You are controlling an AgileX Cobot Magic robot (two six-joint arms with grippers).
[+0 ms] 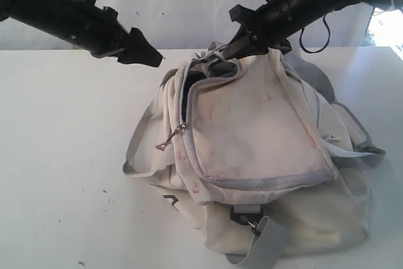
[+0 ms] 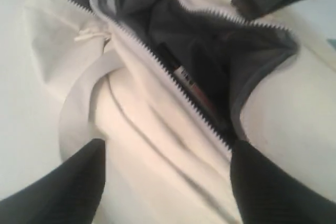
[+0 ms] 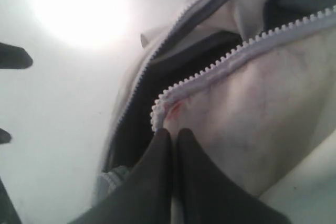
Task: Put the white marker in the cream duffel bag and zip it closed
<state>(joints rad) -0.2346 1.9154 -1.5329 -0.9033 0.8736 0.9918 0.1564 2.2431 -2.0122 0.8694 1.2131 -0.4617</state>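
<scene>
the cream duffel bag [image 1: 264,130] sits slumped on a white table [image 1: 63,155], its stained front flap standing up and the main zipper [image 1: 186,102] unzipped along the flap's left edge and top, so the mouth gapes. the right gripper [image 1: 230,51] is at the top edge of that flap; in its own wrist view the right gripper [image 3: 170,135] has its two dark fingers pressed flat together, pinching the cream fabric just beside the end of the zipper teeth [image 3: 210,72]. the left gripper [image 1: 151,59] hangs in the air to the left of the bag, clear of it; from its wrist camera its fingers [image 2: 68,187] are spread wide with nothing between them, the bag's opening below. the white marker [image 2: 184,74] lies inside the bag's dark grey lining, just beside the zipper teeth, black cap and printed barrel showing
</scene>
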